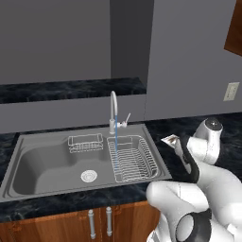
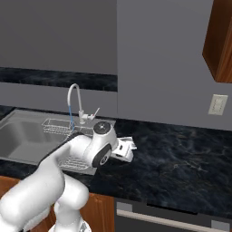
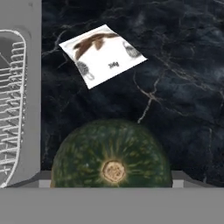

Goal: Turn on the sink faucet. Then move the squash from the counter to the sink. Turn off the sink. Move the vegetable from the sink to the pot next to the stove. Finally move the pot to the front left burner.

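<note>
The squash [image 3: 111, 155], a dark green ball with yellow flecks and a tan stem scar, fills the bottom of the hand view on the black counter [image 3: 175, 87]. My gripper [image 3: 111, 180] stands around it. One fingertip [image 3: 43, 178] meets its left flank and the other meets its right, so the jaws hold it. Whether it rests on the counter or hangs just above it, I cannot tell. The sink faucet [image 1: 113, 109] runs a thin blue stream into the sink [image 1: 38, 165], with its lever [image 1: 126, 118] tilted up to the right. My hand sits low over the counter right of the sink [image 2: 27, 131].
A white food packet [image 3: 103, 54] lies on the counter just beyond the squash, also seen as the packet [image 1: 170, 139]. A wire dish rack [image 1: 132, 158] fills the sink's right part and a small wire caddy [image 1: 85, 142] hangs at the back. A wall outlet [image 2: 219, 104] is on the right.
</note>
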Robot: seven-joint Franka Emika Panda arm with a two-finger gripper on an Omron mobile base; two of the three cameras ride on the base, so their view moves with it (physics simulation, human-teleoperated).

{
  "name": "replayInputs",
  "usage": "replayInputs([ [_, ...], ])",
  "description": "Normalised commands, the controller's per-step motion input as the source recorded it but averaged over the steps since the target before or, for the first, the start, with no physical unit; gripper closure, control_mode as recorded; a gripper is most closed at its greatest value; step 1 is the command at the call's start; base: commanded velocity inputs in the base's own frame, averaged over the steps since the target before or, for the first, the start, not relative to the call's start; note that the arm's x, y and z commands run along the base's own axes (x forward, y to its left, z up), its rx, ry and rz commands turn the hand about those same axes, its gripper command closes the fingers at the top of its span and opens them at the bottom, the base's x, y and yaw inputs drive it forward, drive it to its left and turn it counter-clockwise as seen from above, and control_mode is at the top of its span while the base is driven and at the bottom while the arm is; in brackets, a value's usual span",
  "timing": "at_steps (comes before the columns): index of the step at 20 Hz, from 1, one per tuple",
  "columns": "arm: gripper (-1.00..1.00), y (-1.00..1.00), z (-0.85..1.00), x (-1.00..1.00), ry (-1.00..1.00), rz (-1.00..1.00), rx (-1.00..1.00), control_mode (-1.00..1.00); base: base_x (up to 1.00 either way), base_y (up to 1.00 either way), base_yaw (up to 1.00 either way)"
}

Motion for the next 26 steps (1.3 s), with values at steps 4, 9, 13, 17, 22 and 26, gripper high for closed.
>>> replayInputs([
  [4,1.0,0.73,0.21,-0.13,0.0,0.21,0.0,-1.0,0.0,0.0,0.0],
  [9,1.0,0.84,0.25,-0.04,0.02,0.2,0.0,-1.0,0.0,0.0,0.0],
  [13,1.0,0.93,0.26,0.0,0.03,0.16,-0.02,-1.0,0.0,0.0,0.0],
  [17,1.0,0.96,0.23,0.0,0.03,0.14,-0.03,-1.0,0.0,0.0,0.0],
  [22,1.0,0.96,0.04,0.0,0.01,0.12,-0.03,-1.0,0.0,0.0,0.0],
  [26,1.0,0.51,-0.03,0.0,0.05,0.06,-0.02,-1.0,0.0,0.0,0.0],
])
